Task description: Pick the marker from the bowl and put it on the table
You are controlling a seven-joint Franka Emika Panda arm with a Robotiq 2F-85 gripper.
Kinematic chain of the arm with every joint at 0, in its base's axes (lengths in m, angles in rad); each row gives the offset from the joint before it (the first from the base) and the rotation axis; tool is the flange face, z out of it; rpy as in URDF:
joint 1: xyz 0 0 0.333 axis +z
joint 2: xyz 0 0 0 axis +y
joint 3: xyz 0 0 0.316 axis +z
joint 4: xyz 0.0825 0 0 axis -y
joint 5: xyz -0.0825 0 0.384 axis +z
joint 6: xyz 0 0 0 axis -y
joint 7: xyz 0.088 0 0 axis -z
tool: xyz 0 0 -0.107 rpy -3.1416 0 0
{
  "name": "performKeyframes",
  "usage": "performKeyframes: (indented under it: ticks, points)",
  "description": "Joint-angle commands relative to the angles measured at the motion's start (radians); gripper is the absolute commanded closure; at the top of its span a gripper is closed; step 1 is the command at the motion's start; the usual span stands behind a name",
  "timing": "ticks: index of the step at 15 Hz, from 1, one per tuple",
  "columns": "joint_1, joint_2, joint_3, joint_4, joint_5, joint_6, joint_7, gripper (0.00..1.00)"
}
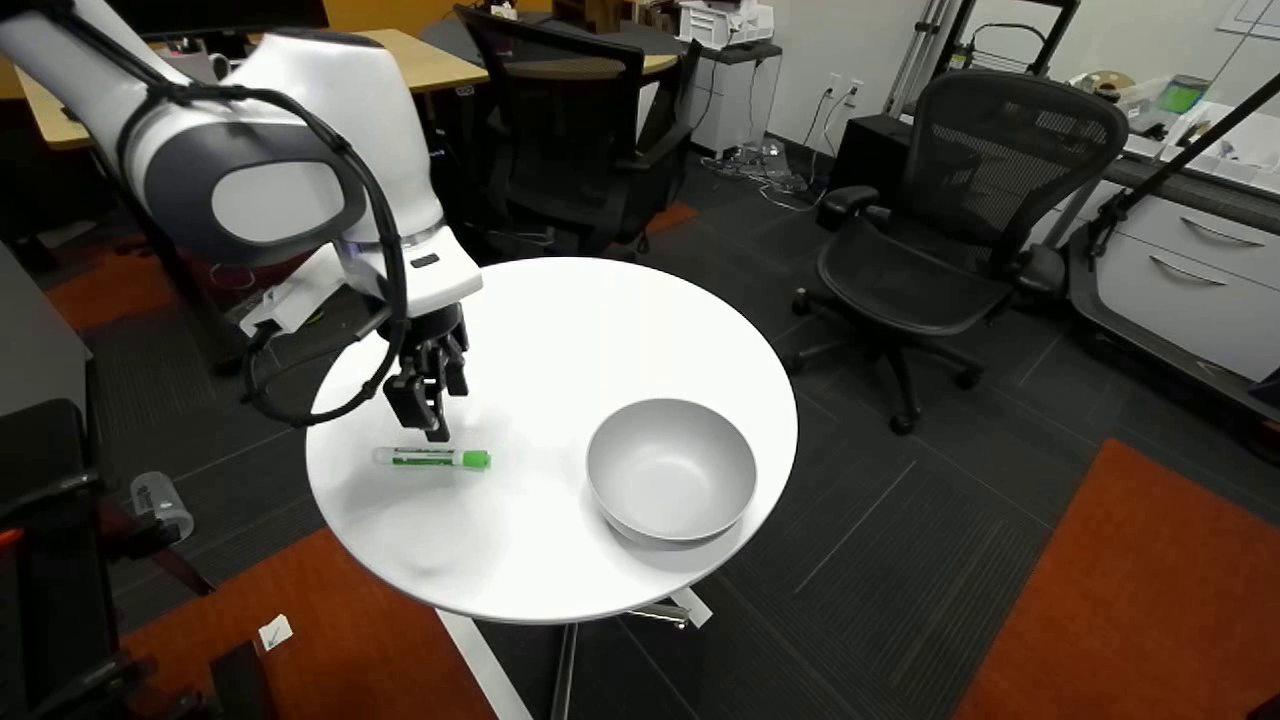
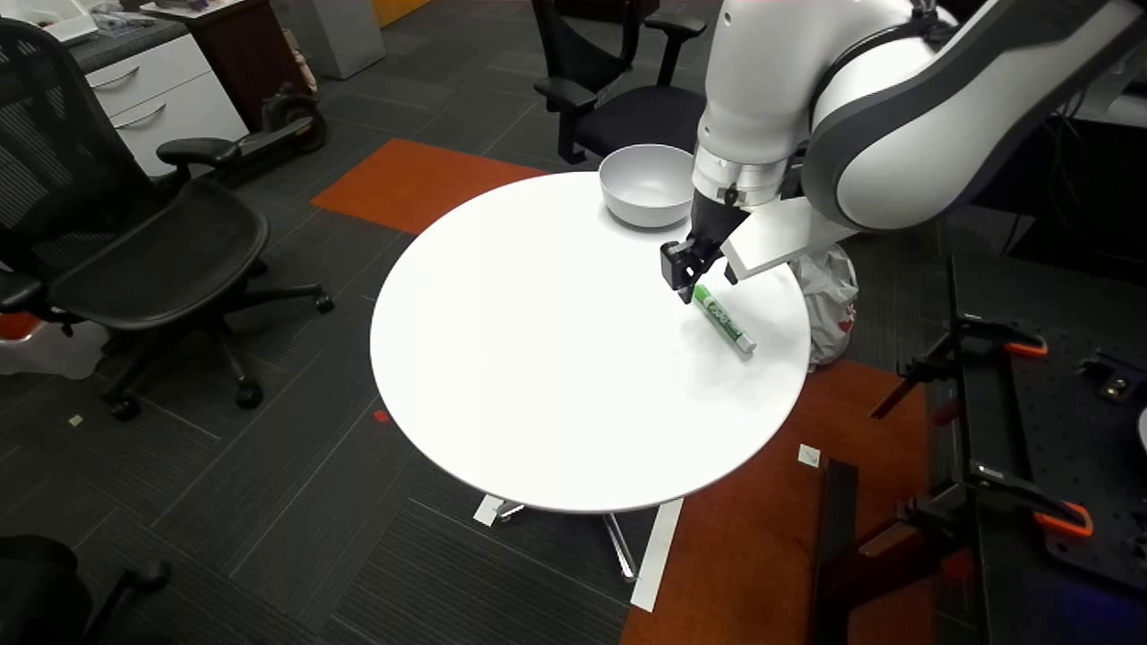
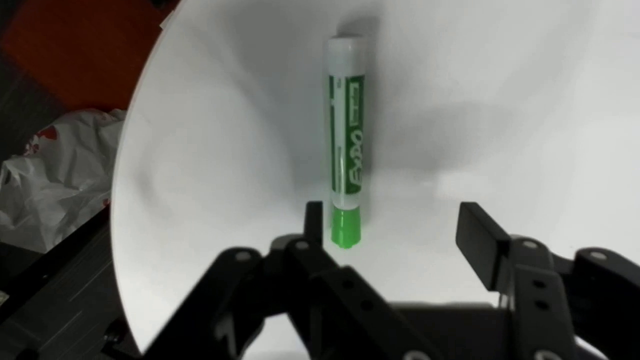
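Observation:
The green and white marker (image 1: 430, 457) lies flat on the white round table (image 1: 600, 330), apart from the bowl. It also shows in an exterior view (image 2: 721, 320) and in the wrist view (image 3: 346, 135), with its green cap toward my gripper. The grey bowl (image 1: 670, 475) stands upright on the table with nothing visible inside. It also shows near the table's edge in an exterior view (image 2: 647, 184) and is out of the wrist view. My gripper (image 3: 387, 220) is open and empty above the table by the cap end. The cap appears between the fingers, nearer the left finger in the wrist view.
A black office chair (image 1: 970, 200) stands beside the table, and another chair (image 1: 560, 130) stands behind it. A plastic bag (image 2: 829, 300) hangs or lies just beyond the table's edge, also seen in the wrist view (image 3: 65, 175).

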Motion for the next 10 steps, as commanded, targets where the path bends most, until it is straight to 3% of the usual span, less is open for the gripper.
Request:
performKeyframes:
  ticks: [1, 3, 8, 9, 10]
  points:
    - [0.037, -0.119, -0.055, -0.053, -0.035, -0.006, 0.021, 0.01]
    - [0.035, -0.17, -0.064, -0.068, -0.056, -0.019, 0.019, 0.0]
    - [-0.021, -0.276, -0.011, -0.103, -0.027, -0.028, -0.051, 0.0]
    - [-0.036, -0.288, 0.007, -0.107, -0.001, -0.024, -0.086, 0.0]
    - [-0.03, -0.224, 0.0, -0.067, -0.034, -0.006, -0.029, 0.0]
